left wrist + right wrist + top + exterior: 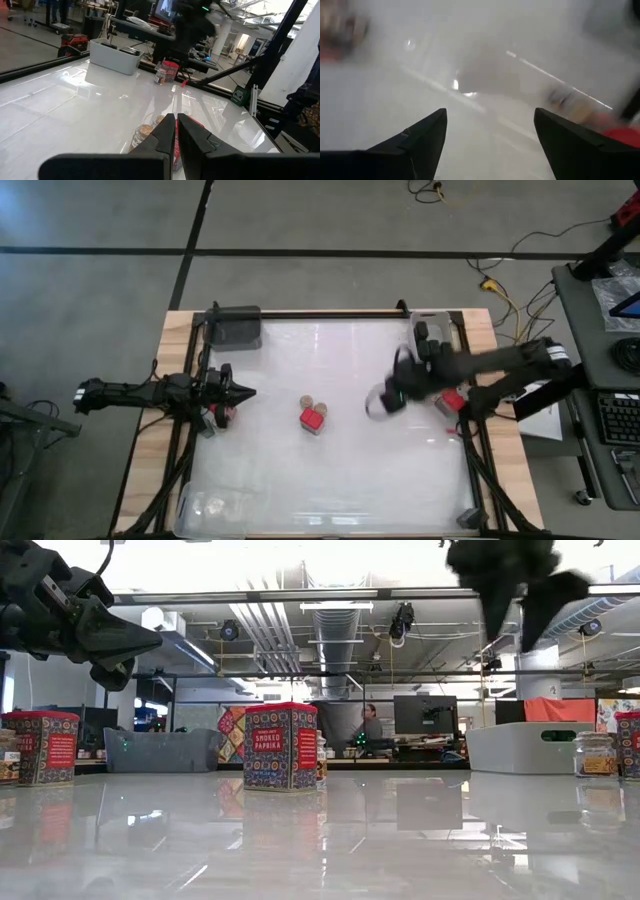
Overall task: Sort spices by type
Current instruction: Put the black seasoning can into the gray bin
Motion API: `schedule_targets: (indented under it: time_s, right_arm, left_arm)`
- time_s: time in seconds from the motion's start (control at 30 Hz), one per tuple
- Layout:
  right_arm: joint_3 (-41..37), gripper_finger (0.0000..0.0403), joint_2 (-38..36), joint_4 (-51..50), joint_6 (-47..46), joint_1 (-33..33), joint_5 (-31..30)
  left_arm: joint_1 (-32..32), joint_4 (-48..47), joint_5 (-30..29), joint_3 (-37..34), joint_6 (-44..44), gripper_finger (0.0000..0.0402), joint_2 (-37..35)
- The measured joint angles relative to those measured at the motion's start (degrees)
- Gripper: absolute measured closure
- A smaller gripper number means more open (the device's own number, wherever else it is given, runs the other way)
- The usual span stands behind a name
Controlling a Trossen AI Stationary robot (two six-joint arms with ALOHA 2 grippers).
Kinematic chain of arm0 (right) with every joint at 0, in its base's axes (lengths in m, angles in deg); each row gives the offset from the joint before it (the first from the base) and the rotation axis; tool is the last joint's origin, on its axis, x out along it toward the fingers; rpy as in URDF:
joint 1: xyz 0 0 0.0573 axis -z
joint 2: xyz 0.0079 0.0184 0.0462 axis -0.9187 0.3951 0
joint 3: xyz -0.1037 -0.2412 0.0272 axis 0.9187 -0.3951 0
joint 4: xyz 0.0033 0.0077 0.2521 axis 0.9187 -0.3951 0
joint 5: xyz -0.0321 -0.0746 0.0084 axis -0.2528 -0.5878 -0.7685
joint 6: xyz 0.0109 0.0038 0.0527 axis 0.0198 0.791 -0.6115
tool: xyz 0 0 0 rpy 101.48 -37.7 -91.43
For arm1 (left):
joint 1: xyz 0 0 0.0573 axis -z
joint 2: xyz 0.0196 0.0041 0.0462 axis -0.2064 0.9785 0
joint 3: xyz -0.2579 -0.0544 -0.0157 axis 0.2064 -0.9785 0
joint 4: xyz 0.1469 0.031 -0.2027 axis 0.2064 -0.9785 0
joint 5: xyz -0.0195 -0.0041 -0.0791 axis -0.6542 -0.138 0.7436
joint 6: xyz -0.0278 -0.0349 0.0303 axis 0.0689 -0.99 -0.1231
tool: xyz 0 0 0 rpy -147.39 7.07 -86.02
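Spices are seen scattered on the white tabletop (330,460) from above: a red tin (313,419) with two round jars (314,402) touching it sits near the centre, and a second red tin (451,400) lies at about three o'clock, partly under the right arm. The right gripper (378,404) hangs between the two groups, its jaws spread wide and holding nothing. The left gripper (243,393) is parked at nine o'clock, jaws closed and empty, near another small red tin (226,416).

A knocked-over jar is judged the main risk: the central tin and jars stand so close together that wide jaws lowered there could strike a neighbour. The right arm could also be swept against the tin beneath it.

Only the table-level view shows the central tin's label, smoked paprika (281,747), and the clear height of the right gripper (518,602) above the surface. The overhead and left wrist views show the jars hidden behind that tin.
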Motion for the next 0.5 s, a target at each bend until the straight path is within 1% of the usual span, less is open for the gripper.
schedule_targets:
  time_s: [0.07,0.1,0.23,0.3,0.37,0.5]
  right_arm:
    - [0.0,0.0106,1.3,0.1,-5.3,-7.1,1.7]
    - [0.0,0.0103,1.9,0.1,-7.7,-10.0,4.1]
    - [0.0,0.0087,4.8,0.2,-16.9,-20.0,16.4]
    - [0.0,0.0076,6.7,0.2,-20.9,-23.6,21.2]
    - [0.0,0.0064,8.7,0.5,-23.0,-26.2,26.3]
    - [0.0,0.0043,13.2,1.1,-23.0,-29.3,34.6]
  left_arm:
    - [0.0,0.0,0.0,0.0,0.0,0.0398,0.0]
    - [0.0,0.0,0.0,0.0,0.0,0.0398,0.0]
    - [0.0,0.0,0.0,0.0,0.0,0.0398,0.0]
    - [0.0,0.0,0.0,0.0,0.0,0.0398,0.0]
    - [0.0,0.0,0.0,0.0,0.0,0.0398,0.0]
    - [0.0,0.0,0.0,0.0,0.0,0.0398,0.0]
